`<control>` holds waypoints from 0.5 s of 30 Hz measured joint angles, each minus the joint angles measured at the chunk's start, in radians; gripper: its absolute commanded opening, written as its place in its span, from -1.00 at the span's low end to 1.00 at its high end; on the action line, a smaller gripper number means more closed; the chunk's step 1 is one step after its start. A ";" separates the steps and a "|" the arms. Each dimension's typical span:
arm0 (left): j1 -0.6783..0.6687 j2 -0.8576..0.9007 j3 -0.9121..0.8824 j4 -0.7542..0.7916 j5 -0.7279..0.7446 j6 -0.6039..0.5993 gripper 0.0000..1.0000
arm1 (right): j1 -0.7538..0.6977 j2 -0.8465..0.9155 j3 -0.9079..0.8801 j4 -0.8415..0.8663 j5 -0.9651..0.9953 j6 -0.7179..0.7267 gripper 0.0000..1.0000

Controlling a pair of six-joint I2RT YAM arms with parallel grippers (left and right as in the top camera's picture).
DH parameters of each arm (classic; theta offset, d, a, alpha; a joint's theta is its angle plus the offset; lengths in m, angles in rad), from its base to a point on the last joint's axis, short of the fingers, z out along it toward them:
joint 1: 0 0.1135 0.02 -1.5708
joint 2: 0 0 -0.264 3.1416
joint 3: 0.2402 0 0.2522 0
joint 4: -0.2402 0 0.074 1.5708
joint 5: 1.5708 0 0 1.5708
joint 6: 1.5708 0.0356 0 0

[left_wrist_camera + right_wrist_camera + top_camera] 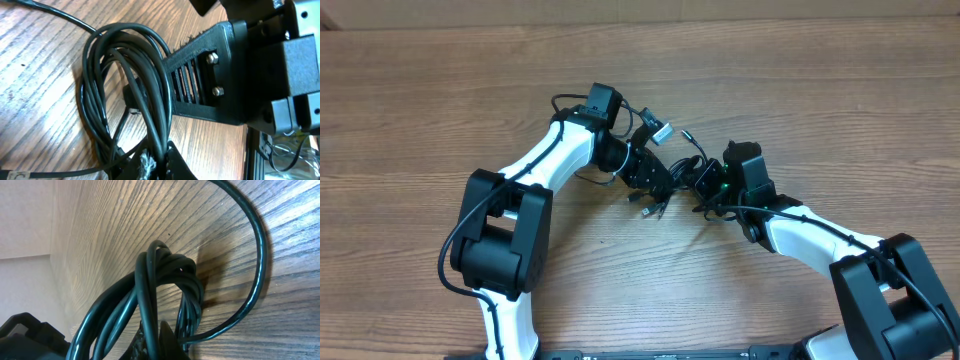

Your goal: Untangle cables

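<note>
cables point(665, 183) are in one bunched tangle near the middle of the wooden table point(420, 90), held up off its surface. left gripper point(152, 169) is clenched on a group of strands at the side of the tangle nearer the table's left half. right gripper point(161, 339) is clenched on the opposite side, nearer the table's right half. several strands cross in a knot point(167, 272) just above its fingers. a silver-white plug point(660, 131) sticks out toward the table's back edge.

progress assessment: early. both grips are set, but no cable is separated yet. remaining work: draw the loops apart, free each cord, and lay the cords well apart on the table.
</note>
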 measured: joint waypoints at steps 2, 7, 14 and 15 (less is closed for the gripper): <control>0.000 0.000 0.000 0.003 -0.019 -0.005 -0.91 | 0.000 0.000 0.000 -0.002 0.000 0.000 -0.93; 0.002 0.000 0.008 0.023 -0.084 -0.060 -0.91 | -0.006 0.000 0.000 -0.002 -0.040 0.000 -0.92; 0.029 0.000 0.013 0.027 -0.139 -0.110 -0.92 | -0.142 0.000 0.000 -0.012 -0.260 -0.031 -0.93; 0.029 0.000 0.013 0.027 -0.146 -0.110 -0.91 | -0.169 0.000 0.000 -0.023 -0.294 -0.034 -0.93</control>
